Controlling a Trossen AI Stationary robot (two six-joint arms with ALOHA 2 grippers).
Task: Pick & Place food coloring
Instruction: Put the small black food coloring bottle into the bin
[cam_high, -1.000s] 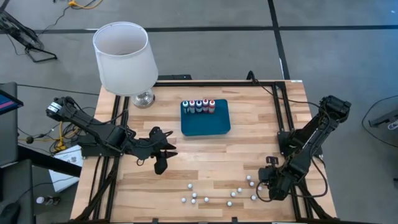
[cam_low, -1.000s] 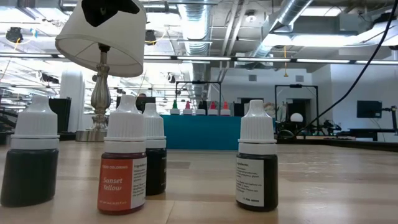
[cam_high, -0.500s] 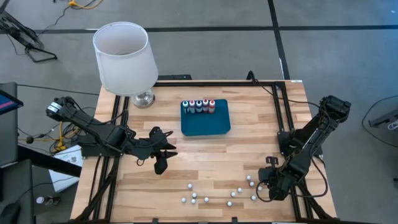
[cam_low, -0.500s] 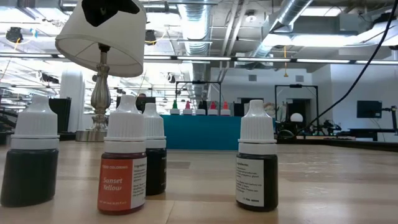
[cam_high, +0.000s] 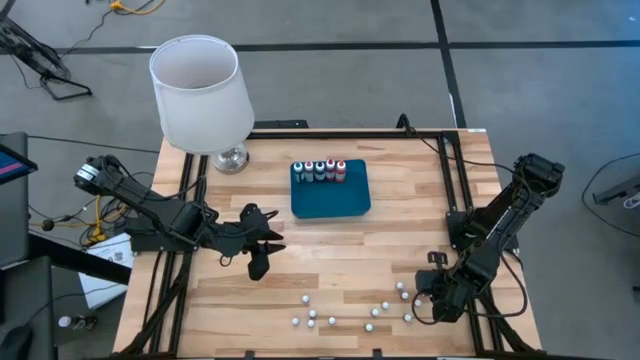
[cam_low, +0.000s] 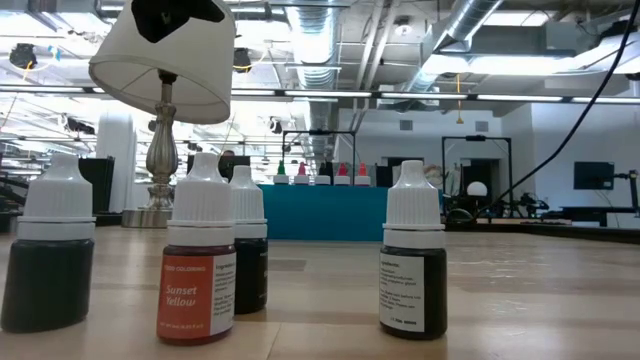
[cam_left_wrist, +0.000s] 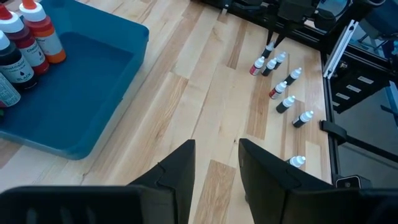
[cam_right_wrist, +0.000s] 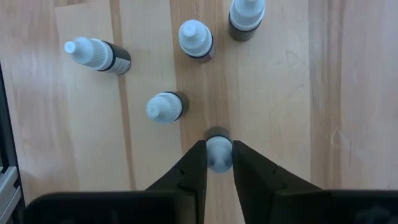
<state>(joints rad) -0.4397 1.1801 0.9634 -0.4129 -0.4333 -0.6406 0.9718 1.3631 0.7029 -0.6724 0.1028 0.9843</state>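
Several small food coloring bottles (cam_high: 333, 320) with white caps stand scattered near the table's near edge, large in the low view (cam_low: 197, 266). Several more bottles (cam_high: 320, 170) stand in a row along the far side of the dark teal tray (cam_high: 335, 200). My right gripper (cam_right_wrist: 217, 163) is low over the right end of the scattered group (cam_high: 424, 287), shut on one bottle. My left gripper (cam_left_wrist: 217, 168) is open above bare wood, left of the tray's near corner (cam_high: 262, 255), touching nothing. My right gripper pinches one food coloring bottle by its white cap (cam_right_wrist: 217, 149) between the two fingers (cam_right_wrist: 194, 165). The fingers come from above, pointing down. The bottle stands upright below them, with a little of its dark body (cam_right_wrist: 216, 132) showing past the cap. Whether its base is on the table, I cannot tell.
A table lamp with a white shade (cam_high: 198, 92) stands at the far left corner. Four other bottles (cam_right_wrist: 165, 107) stand close to the held one. Bare wood lies between the tray and the scattered bottles. Black frame rails (cam_high: 455, 180) run along the table's sides.
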